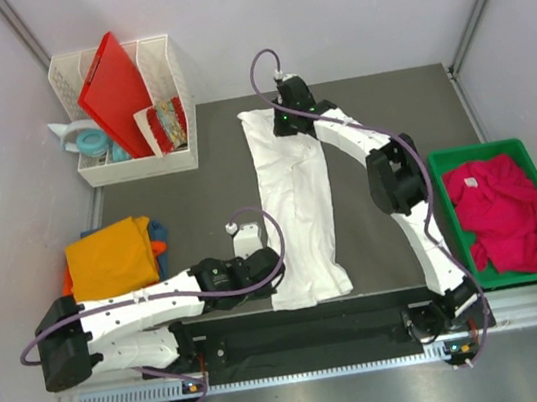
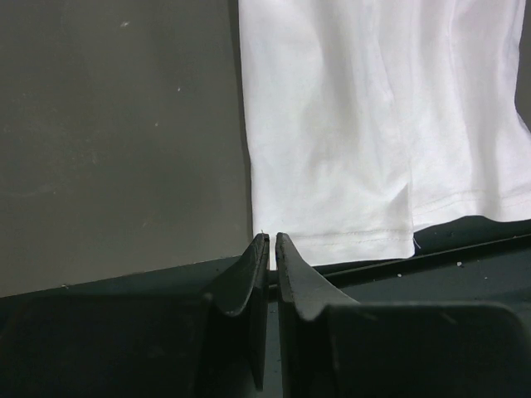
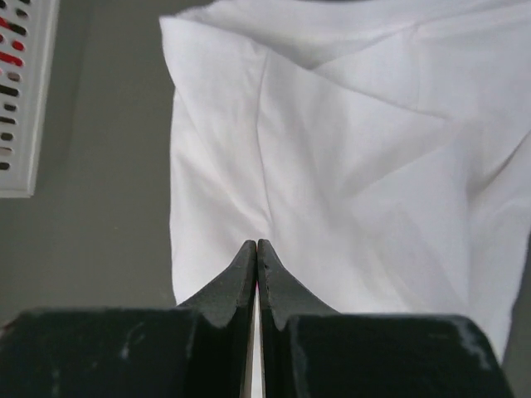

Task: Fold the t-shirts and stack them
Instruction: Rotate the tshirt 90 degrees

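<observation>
Nearest, left claw [image 2: 270, 239] almost shut just above near-left hem corner of white t-shirt [image 1: 298, 207], spread long and narrow down middle of counter [image 1: 198, 201]. Further left, folded orange t-shirt [image 1: 108, 257] atop blue t-shirt [image 1: 157, 228]. Off right, magenta-pink t-shirt [image 1: 501, 217] crumpled in green bin [image 1: 503, 144]. Farthest, right claw [image 3: 256, 243] closed tip to tip over shirt's far end; hold on cloth impossible to tell.

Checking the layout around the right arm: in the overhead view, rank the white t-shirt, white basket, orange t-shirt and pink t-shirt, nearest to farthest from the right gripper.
From the right gripper:
1. white t-shirt, centre, right at the fingertips.
2. white basket, back left.
3. orange t-shirt, near left, and pink t-shirt, far right: too close to call.
</observation>
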Motion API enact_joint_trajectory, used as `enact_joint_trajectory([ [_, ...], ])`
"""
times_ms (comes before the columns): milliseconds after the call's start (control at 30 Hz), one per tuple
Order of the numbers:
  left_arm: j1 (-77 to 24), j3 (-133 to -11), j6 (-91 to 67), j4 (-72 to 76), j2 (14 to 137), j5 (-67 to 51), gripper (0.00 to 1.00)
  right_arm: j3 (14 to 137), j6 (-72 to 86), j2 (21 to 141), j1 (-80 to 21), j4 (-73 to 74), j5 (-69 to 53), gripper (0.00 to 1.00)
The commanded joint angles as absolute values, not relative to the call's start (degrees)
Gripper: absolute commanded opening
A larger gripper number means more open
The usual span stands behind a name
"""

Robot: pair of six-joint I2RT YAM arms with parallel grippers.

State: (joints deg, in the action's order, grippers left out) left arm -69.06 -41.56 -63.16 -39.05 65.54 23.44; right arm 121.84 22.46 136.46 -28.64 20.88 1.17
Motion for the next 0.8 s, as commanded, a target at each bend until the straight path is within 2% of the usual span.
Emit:
enact_joint_trajectory([
  [0,-69.2,-43.2,-63.0,-38.6,66.4,24.6,0.13,125.7,25.8,139.6,-26.9,22.4,-7.2,0.0],
  [233,-69.2,-44.0,-63.0,-39.9,67.3,25.0,0.13,127.2,27.7,142.2,-25.1,22.5,-7.8,0.0],
  [633,-69.3,-44.7,-62.7,-38.7,69.4,25.4,0.13,116.3,30.5,135.5,-21.7,16.5,-1.9,0.0],
  [767,-69.3,-44.6,-62.8,-38.1,69.8,25.3,0.13,108.3,30.8,131.2,-20.2,11.8,-0.6,0.0],
])
